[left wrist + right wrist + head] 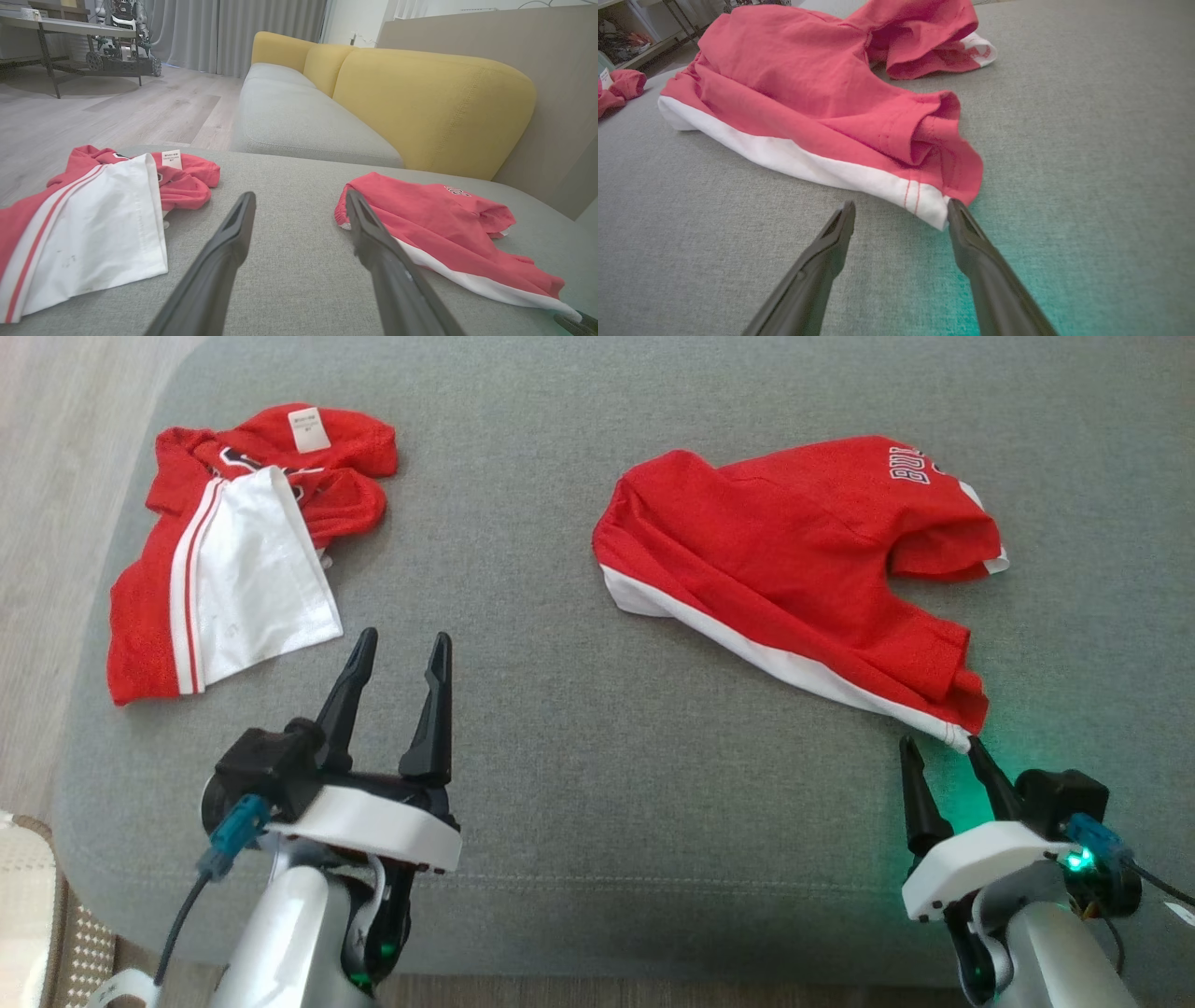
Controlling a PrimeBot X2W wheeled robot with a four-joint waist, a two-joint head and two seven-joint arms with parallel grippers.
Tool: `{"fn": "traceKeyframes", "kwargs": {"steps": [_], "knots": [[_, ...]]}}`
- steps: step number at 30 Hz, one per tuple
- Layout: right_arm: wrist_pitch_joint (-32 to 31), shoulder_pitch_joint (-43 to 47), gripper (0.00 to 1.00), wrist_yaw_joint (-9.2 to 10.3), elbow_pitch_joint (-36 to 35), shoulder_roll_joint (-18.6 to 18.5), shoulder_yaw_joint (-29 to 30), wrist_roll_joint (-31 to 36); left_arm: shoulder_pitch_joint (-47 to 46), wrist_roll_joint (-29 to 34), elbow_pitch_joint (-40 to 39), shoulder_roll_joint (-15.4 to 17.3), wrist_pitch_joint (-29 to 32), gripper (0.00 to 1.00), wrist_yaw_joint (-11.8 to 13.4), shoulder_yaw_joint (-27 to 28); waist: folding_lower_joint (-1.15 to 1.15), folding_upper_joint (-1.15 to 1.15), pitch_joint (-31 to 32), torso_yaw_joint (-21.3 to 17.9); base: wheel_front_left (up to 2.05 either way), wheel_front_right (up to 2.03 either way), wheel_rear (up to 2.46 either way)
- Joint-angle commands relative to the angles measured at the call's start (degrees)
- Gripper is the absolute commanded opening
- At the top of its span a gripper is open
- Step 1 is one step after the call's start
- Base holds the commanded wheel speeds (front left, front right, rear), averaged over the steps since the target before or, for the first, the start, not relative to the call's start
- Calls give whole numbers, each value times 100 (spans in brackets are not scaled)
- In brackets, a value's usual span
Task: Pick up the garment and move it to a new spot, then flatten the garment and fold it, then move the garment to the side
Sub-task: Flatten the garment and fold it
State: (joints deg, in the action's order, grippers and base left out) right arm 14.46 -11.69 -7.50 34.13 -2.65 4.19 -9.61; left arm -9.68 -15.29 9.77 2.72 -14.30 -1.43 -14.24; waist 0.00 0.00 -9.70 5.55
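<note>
2 red garments on the grey cushion [560, 756]: a crumpled red-and-white one [224, 569] toward the cushion's far left corner, and the red garment with the white hem [794, 551] spread loosely over the cushion's right half, lowest corner close to the cushion's near edge. Judging by the right claw's place, probably the second as the piece to lift now.

For a clean pick-up:
- Slide the right claw [941, 744] forward, low over the cushion, to straddle the hem corner [934, 205] with 1 finger above the cloth and 1 below, not both on top.
- Take in the white band [808, 163] and the red fold [924, 135] over it together; otherwise expect only 1 layer to rise and the rest to drag.
- Close fully before lifting, then raise straight up off the cushion, high enough to hang the whole piece free.
- Consider bringing the left claw [403, 637] across to a second corner, to avoid a bunched, hard-to-flatten hang from a single grip.

Right claw: spread wide, gripping nothing, low over the cushion by its near edge. 1 fingertip [962, 224] at the very corner of the hem, touching or just short of it; impossible to tell which.

Left claw: equally wide apart, empty, poised over the cushion's near left part, clear of the crumpled piece.
</note>
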Motion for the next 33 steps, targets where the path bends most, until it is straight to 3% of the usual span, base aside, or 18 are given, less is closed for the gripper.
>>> {"fn": "traceKeyframes", "kwargs": {"steps": [1,11,12,13,14,15,24,33], "knots": [[54,-208,100,1,-111,-22,-105,37,-267,-16,-153,17,-70,100,37,142,0,0,-16,13,0,0,0],[54,-346,100,1,49,-22,-176,48,-335,-39,-77,16,-70,100,49,76,0,0,-90,-19,0,0,0],[54,-364,88,1,67,-22,-186,52,-344,-36,-69,16,-70,100,47,63,0,0,-101,-24,0,0,0],[54,-383,38,1,81,-22,-191,67,-354,-33,-64,16,-70,100,46,54,0,0,-114,-30,0,0,0],[54,-383,38,1,81,-22,-191,67,-354,-33,-64,16,-70,100,46,54,0,0,-114,-30,0,0,0],[54,-401,0,1,91,-22,-208,97,-364,-32,-62,16,-70,100,48,49,0,0,-127,-36,0,0,0],[54,-515,0,1,7,-22,-119,300,-589,104,194,16,-70,100,-84,-4,0,0,-320,-258,0,0,0],[54,-818,0,1,-110,-37,109,696,-1498,629,1306,16,-70,100,-443,-605,0,0,-711,-634,0,0,0]]}}
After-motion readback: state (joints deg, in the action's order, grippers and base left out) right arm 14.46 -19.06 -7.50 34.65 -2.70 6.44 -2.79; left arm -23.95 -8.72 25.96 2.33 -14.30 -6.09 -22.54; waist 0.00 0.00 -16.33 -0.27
